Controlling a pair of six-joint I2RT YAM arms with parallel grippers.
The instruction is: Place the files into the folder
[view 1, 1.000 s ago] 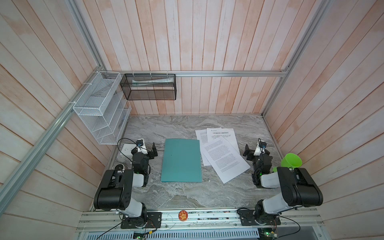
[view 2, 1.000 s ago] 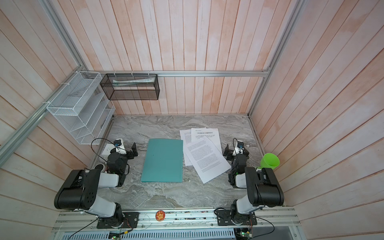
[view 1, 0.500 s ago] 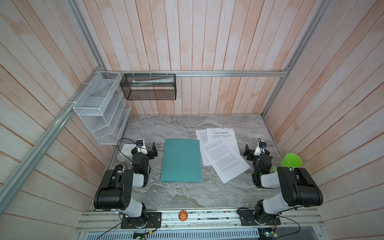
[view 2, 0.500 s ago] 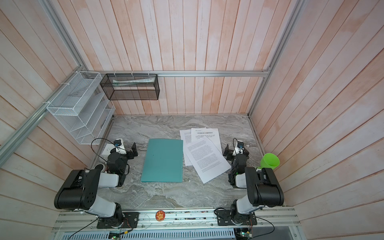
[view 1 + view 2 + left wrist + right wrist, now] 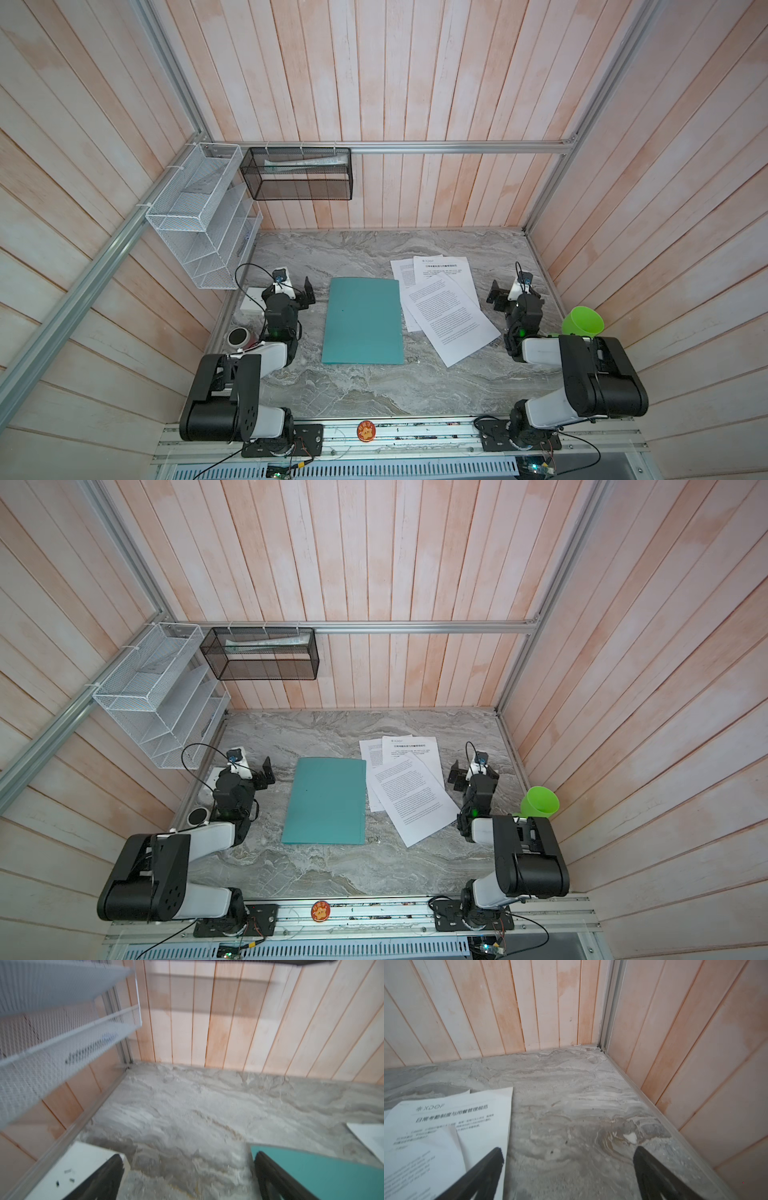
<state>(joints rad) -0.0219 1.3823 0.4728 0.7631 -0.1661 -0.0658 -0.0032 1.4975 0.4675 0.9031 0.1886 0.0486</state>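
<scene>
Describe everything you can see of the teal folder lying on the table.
The folder is a flat teal-green rectangle, thin like card or plastic, plain but for one small dark speck. It is closed and lies flat on the marble-patterned table, its long side running away from the robot, between the arms, nearer the left one. In both top views the white files lie against its right edge; whether they overlap it cannot be told. Nothing rests on top of it.

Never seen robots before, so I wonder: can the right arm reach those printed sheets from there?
Probably yes. The right pincer stands open beside the files, only bare table between them, nothing in the way.
</scene>
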